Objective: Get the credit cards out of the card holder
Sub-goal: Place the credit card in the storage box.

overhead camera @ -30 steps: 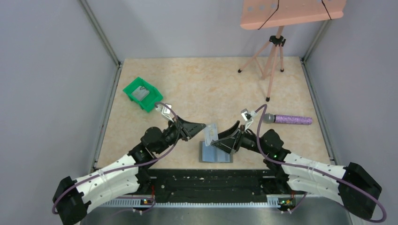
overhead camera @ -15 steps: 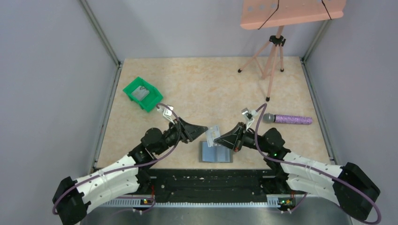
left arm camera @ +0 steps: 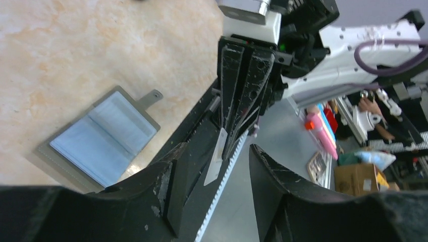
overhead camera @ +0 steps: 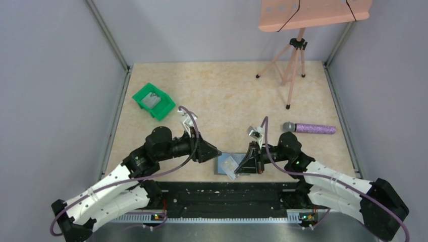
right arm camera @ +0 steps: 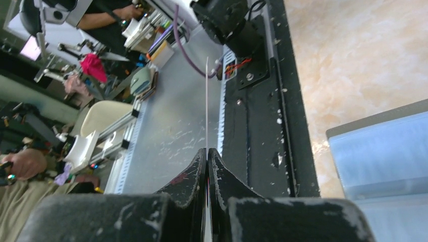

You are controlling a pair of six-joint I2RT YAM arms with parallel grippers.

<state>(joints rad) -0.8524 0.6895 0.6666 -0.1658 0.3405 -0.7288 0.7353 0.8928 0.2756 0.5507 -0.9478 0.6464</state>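
Note:
The card holder (overhead camera: 222,162) lies open on the table near the front edge, grey outside and blue-grey inside; it also shows in the left wrist view (left arm camera: 103,136) and the right wrist view (right arm camera: 383,151). My right gripper (overhead camera: 239,169) is shut on a pale credit card (overhead camera: 230,170), which hangs over the holder's near edge. In the right wrist view the card (right arm camera: 207,96) is edge-on, pinched between the shut jaws (right arm camera: 207,150). My left gripper (overhead camera: 216,153) is open just left of the holder, holding nothing. The left wrist view has the card (left arm camera: 215,160) in front of its spread jaws (left arm camera: 217,147).
A green bin (overhead camera: 151,101) with something grey inside sits at the far left. On the right lies a purple microphone (overhead camera: 309,128). At the back right is a pink tripod (overhead camera: 292,65) carrying a pink board (overhead camera: 313,12). The black base rail (overhead camera: 222,194) runs along the front edge.
The left gripper let go of the card, opened and moved toward the front edge. The right gripper shut on the card and carried it down toward the front edge.

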